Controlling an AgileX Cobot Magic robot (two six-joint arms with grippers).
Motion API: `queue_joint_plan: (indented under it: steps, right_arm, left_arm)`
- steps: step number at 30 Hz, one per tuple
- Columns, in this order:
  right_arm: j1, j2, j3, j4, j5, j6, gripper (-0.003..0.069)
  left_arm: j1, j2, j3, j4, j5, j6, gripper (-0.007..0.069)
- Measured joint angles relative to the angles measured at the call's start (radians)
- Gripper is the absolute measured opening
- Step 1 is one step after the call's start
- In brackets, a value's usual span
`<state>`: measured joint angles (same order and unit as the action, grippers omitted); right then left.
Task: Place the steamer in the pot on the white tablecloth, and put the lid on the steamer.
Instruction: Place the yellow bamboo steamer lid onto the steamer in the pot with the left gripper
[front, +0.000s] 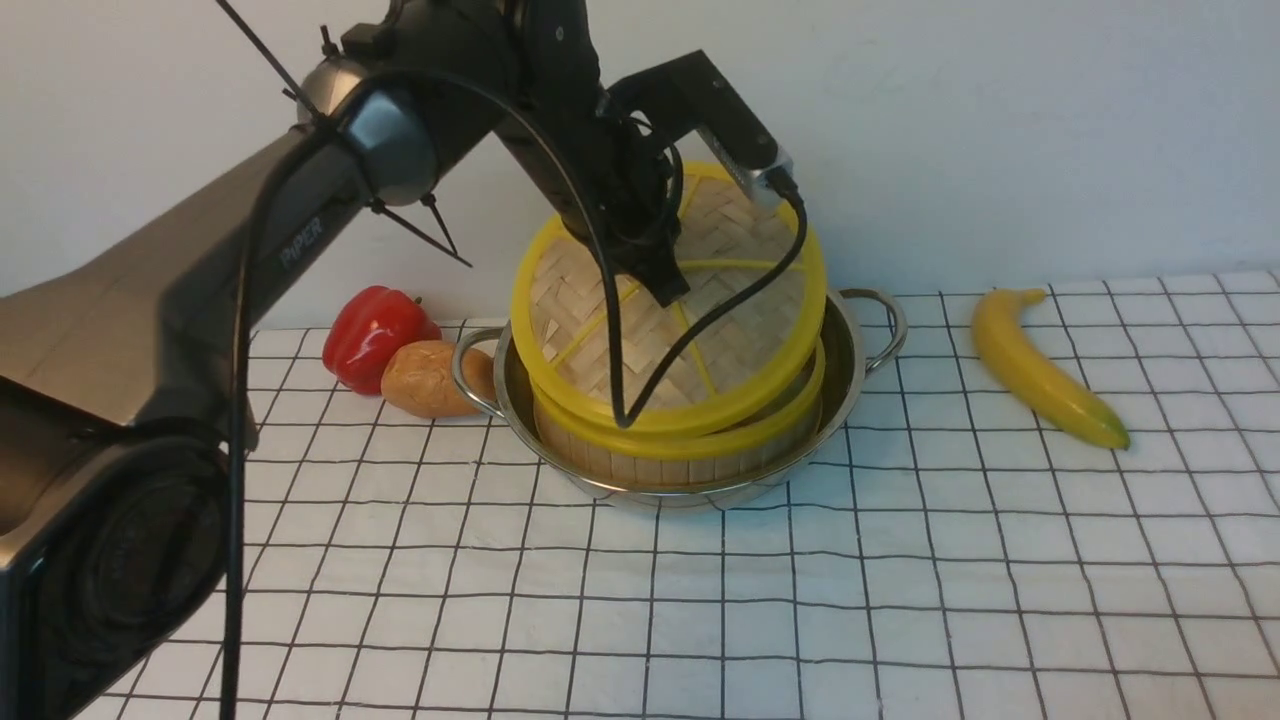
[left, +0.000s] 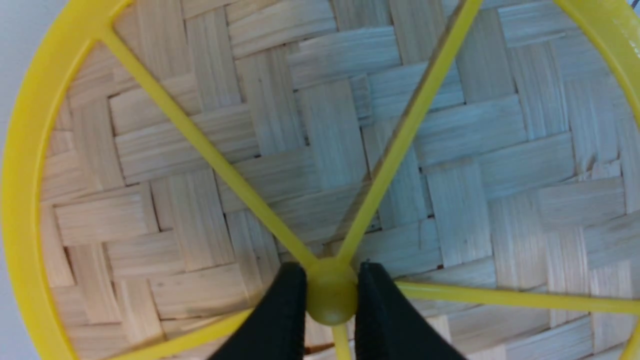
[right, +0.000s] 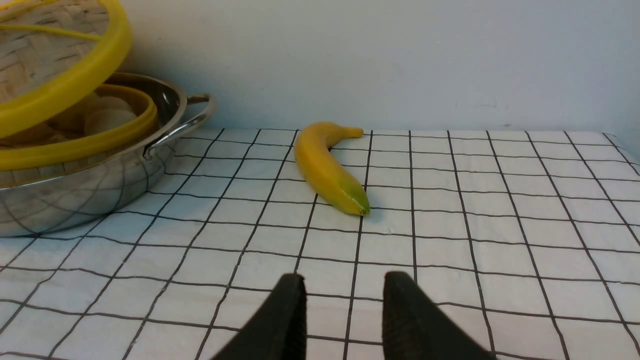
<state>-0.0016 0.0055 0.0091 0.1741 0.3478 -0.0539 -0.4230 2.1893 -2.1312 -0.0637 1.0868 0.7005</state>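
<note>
Furthest left we see a glossy red bell pepper (front: 372, 335) and a lumpy brown potato (front: 430, 378). Next, the wide shiny steel pot (front: 846, 372) on the white grid-lined tablecloth (front: 900, 600) holds the round bamboo-slat steamer (front: 690, 465). The flat woven-bamboo lid (front: 580, 290) with its yellow rim hangs tilted over it. We judge it light, stiff and slightly slick, best held by its small yellow centre knob (left: 331, 295), where the left gripper (left: 331, 272) is clamped. Rightward lies a smooth yellow banana (front: 1040, 375). The right gripper (right: 345, 280) stands parted and empty.
</note>
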Motion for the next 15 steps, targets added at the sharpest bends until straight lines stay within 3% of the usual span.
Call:
queue_joint_plan:
  steps: [15]
  right_arm:
    - [0.000, 0.000, 0.000, 0.000, 0.000, 0.000, 0.0240]
  left_arm:
    - [0.000, 0.022, -0.003, 0.000, -0.001, 0.010, 0.0114]
